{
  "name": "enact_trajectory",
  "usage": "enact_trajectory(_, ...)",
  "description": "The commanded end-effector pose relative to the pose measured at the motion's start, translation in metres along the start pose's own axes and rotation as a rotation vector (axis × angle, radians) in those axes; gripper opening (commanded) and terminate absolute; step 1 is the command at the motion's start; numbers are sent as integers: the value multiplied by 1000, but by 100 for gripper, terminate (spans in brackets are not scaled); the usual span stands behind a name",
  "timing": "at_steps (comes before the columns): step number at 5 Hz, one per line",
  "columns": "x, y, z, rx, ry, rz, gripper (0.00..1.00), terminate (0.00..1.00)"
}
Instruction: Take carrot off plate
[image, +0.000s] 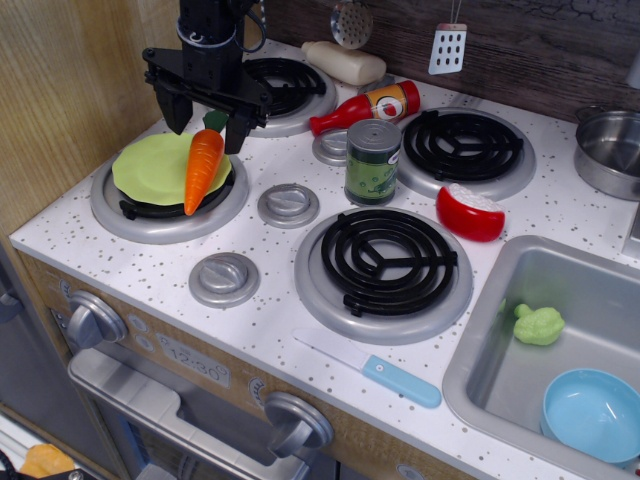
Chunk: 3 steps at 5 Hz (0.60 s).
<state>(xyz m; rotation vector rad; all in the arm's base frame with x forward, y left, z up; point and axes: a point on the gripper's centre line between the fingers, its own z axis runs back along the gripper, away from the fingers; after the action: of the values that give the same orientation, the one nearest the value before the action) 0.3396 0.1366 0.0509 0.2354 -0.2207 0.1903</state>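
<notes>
The orange carrot with its dark green top lies across the right side of the lime-green plate, which rests on the front left burner. My black gripper hangs open just above the carrot's green top end. One finger stands left of the top and the other finger right of it. The gripper holds nothing.
A red ketchup bottle, a green can and a red-and-white toy stand right of the plate. Knobs sit between the burners. A blue-handled knife lies near the front edge. The sink holds a blue bowl and a green toy.
</notes>
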Motion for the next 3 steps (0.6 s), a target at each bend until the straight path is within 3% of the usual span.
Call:
enact_trajectory(1, 2, 16, -5, -29, -17, -7, 100, 0)
enact_trajectory(2, 3, 16, -9, -43, -9, -3, 0, 0)
enact_trajectory(3, 3, 16, -10, -59, 2, -11, 0, 0)
